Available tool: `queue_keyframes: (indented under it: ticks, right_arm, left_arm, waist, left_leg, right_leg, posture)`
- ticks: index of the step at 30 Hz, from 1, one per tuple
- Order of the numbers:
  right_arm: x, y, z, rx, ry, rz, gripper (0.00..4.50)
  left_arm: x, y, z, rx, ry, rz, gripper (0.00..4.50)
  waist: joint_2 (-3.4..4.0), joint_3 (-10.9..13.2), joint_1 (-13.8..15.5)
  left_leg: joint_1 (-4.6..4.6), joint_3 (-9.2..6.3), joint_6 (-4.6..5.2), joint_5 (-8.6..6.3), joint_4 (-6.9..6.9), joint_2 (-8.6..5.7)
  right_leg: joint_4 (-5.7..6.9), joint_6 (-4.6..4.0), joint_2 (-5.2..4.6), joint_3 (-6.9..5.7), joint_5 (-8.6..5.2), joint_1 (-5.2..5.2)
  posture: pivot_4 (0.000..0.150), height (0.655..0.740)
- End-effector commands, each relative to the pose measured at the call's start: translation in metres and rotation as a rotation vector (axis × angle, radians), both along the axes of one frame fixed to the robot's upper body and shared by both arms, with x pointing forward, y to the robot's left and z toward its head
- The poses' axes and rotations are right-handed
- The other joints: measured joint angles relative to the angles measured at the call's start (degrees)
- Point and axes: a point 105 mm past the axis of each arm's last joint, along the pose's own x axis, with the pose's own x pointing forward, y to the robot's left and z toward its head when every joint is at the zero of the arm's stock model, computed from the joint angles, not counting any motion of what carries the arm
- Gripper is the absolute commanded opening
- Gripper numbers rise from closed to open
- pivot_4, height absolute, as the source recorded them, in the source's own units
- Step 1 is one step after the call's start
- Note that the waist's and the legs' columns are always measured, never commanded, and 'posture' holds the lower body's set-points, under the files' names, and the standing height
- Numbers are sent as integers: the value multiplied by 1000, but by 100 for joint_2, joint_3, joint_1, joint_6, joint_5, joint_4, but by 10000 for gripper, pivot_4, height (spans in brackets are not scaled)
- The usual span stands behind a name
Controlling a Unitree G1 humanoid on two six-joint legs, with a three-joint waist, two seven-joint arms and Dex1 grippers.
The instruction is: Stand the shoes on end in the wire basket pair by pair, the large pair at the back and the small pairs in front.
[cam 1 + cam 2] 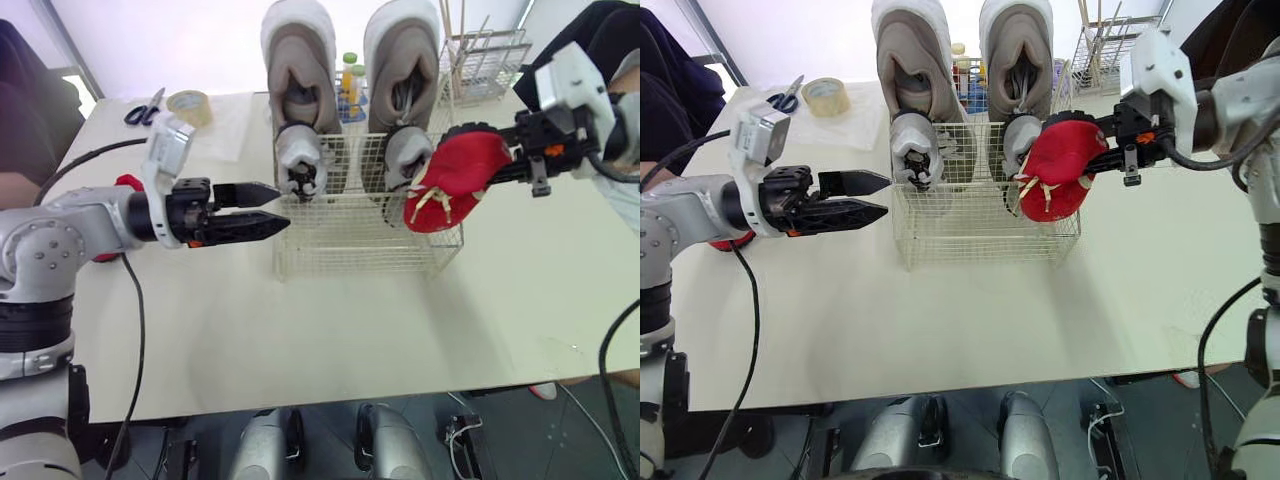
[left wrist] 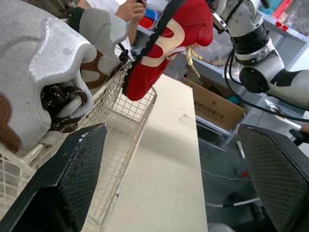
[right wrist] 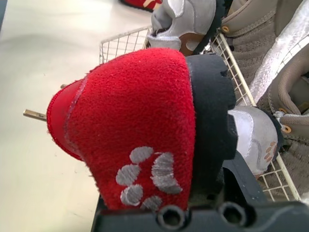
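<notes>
The wire basket stands mid-table. Two large beige shoes stand on end at its back. Two small grey shoes stand in front of them. My right gripper is shut on a small red shoe, held tilted above the basket's right front corner, sole facing left in the left wrist view. My left gripper hovers open and empty just left of the basket. A second red shoe lies on the table, mostly hidden behind my left arm.
A tape roll and scissors lie at the back left. Small bottles and a wire rack stand behind the basket. People sit at both far corners. Bare table stretches in front of the basket.
</notes>
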Motion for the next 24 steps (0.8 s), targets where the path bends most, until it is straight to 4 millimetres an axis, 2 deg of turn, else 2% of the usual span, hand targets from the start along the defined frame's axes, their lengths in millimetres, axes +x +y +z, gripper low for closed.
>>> queue_keyframes:
  ticks: [1,6,15,18,20,22,24]
  right_arm:
    - [1,2,4,-19,-25,46,6718]
    - [9,9,-17,-28,-4,85,6718]
    - [22,4,-64,-109,17,46,6718]
    - [24,1,-69,-124,31,30,6718]
    - [22,2,-65,-115,33,28,16968]
    - [21,3,-59,-109,11,30,24709]
    - [20,3,-56,-111,-5,29,34761]
  left_arm:
    - [-5,-2,7,-11,-53,-5,44453]
    - [-6,-3,7,-19,-58,7,44453]
    - [-10,-9,5,-51,-63,38,44453]
    - [-11,-11,5,-55,-61,38,44453]
    - [-10,-12,5,-55,-61,41,45000]
    - [-9,-12,5,-56,-61,45,45000]
    - [-9,-12,5,-57,-61,48,45000]
  waist:
    - [0,0,-28]
    - [1,1,-34]
    - [-1,0,-40]
    - [-1,-1,-29]
    - [-1,-1,-25]
    - [-1,-1,-27]
    - [-1,-1,-36]
  left_leg:
    - [0,0,0,0,0,-1]
    - [3,-1,-3,3,0,0]
    - [16,-8,-4,4,3,-1]
    - [22,-13,-8,5,4,-1]
    - [28,-17,-8,5,8,-2]
    - [32,-18,-8,5,10,-2]
    - [32,-18,-9,5,10,-2]
  right_leg:
    - [0,0,0,0,0,1]
    - [8,1,1,0,1,0]
    - [8,1,3,-1,0,19]
    - [8,1,4,-3,0,27]
    - [7,0,3,-4,0,38]
    - [6,0,3,-4,0,43]
    - [6,0,2,-4,0,43]
  posture:
    - [1500,7400]
    - [1500,7400]
    - [1500,7400]
    - [1500,7400]
    - [1500,7400]
    - [1500,7400]
    - [1500,7400]
